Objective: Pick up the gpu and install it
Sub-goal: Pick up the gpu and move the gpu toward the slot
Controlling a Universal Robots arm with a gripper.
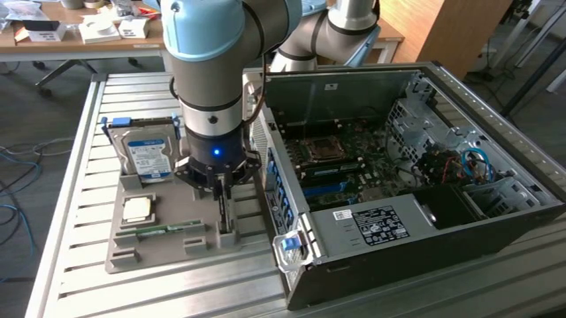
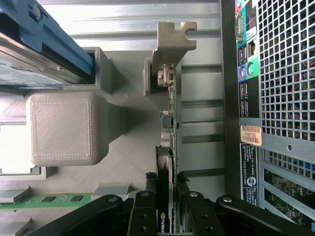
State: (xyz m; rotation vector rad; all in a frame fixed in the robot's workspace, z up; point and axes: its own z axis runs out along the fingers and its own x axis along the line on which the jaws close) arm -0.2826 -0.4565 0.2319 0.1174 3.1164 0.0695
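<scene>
The gpu [image 2: 170, 123] stands on edge in a slot of the grey printed holder [image 2: 123, 162], its silvery bracket [image 2: 172, 39] at the far end. My gripper [image 2: 167, 206] straddles the card's near end, and its black fingers [image 2: 145, 211] sit against both faces of the card. In the exterior view the gripper [image 1: 221, 192] points straight down over the thin dark gpu [image 1: 225, 215] at the holder's [image 1: 164, 248] side nearest the open computer case [image 1: 398, 199].
On the holder lie a blue-labelled hard drive [image 1: 146, 156], a square chip [image 1: 137, 209] and a green memory stick [image 1: 164, 230]. The case lies open with its motherboard [image 1: 332, 165] exposed. Its perforated rear panel [image 2: 285, 73] is close beside the card. Everything rests on a slatted metal table [image 1: 79, 199].
</scene>
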